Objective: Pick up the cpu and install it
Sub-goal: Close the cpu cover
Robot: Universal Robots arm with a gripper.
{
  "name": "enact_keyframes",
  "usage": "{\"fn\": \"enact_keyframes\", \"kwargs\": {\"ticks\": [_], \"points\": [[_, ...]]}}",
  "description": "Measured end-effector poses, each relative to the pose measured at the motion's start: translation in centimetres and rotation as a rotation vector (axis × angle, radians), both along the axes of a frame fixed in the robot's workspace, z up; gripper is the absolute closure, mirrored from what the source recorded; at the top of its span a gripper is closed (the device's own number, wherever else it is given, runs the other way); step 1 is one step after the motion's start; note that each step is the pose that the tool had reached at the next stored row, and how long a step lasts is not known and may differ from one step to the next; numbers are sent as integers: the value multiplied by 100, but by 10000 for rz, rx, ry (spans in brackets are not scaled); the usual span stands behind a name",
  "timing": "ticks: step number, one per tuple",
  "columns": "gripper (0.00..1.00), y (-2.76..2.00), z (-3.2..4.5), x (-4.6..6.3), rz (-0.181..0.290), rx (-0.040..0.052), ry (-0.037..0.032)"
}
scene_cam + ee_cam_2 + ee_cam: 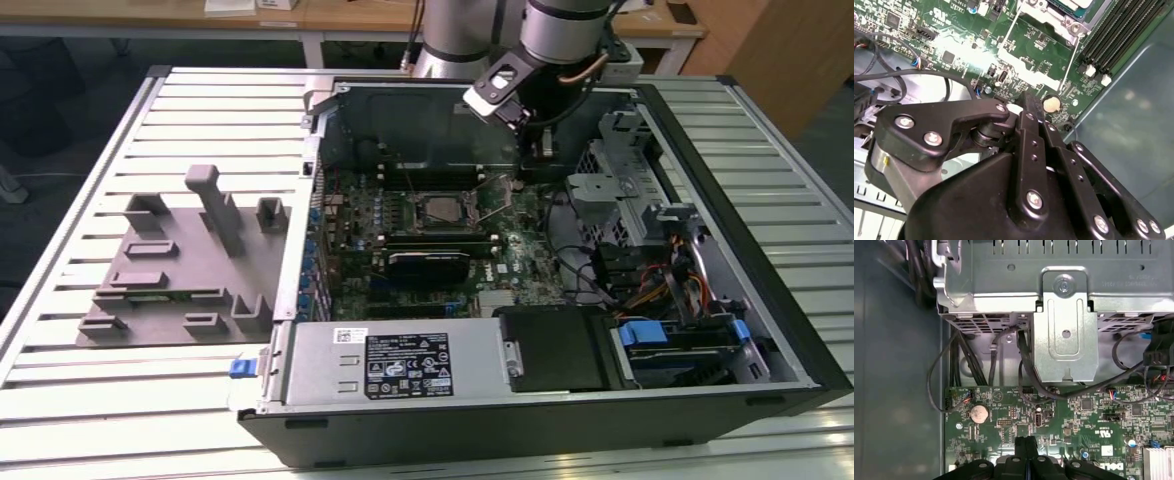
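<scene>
In the exterior view the cpu (438, 208), a small silvery-grey square, lies inside the black socket frame on the green motherboard (514, 250) in the open computer case. A corner of that socket (1069, 7) also appears in the second wrist view, with thin lever rods standing beside it. My gripper (543, 150) hangs inside the case toward the exterior view's right of the socket and apart from it. Its black fingers are pressed together with nothing between them, as both wrist views show (1029, 102) (1026, 442). They hover just above the board.
A metal drive cage (1066, 325) with black cables stands beside the gripper. A coin battery (979, 413) sits on the board. Memory slots (1109, 40), a black heatsink (427, 265) and the power supply (400, 365) are in the case. A grey plastic fixture (187, 260) stands on the slatted table.
</scene>
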State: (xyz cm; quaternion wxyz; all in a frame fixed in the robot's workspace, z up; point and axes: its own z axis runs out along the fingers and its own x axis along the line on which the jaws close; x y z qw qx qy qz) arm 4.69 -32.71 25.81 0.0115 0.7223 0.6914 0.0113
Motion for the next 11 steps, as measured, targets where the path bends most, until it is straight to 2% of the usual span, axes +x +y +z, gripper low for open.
{"fn": "enact_keyframes", "kwargs": {"ticks": [11], "points": [[89, 0, -149, 27, 0, -14, 24]]}}
